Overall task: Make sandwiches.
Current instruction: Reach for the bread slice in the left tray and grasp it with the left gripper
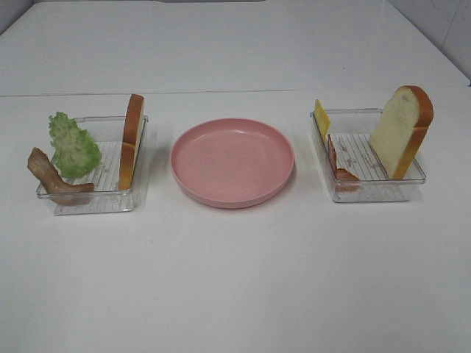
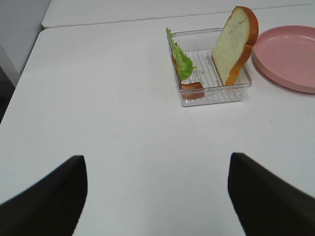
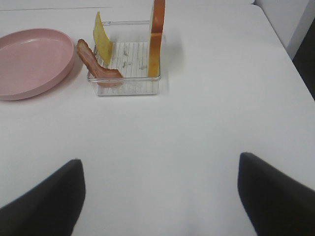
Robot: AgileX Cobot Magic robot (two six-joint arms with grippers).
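Observation:
No stacked sandwiches are in view; only loose toy parts show. The left clear tray (image 1: 96,202) holds an upright bread slice (image 1: 131,140), green lettuce (image 1: 73,145) and a brown bacon strip (image 1: 51,176). In the right clear tray (image 1: 372,193) stand a second bread slice (image 1: 401,131), yellow cheese (image 1: 321,118) and a reddish strip (image 1: 340,168). My left gripper (image 2: 156,160) is open over bare table, well short of its tray (image 2: 214,96). My right gripper (image 3: 160,160) is open too, well back from its tray (image 3: 128,88). Neither gripper shows in the high view.
A round pink plate (image 1: 232,162) sits between the two trays with nothing on it. White table surrounds everything, and a seam runs across behind the trays.

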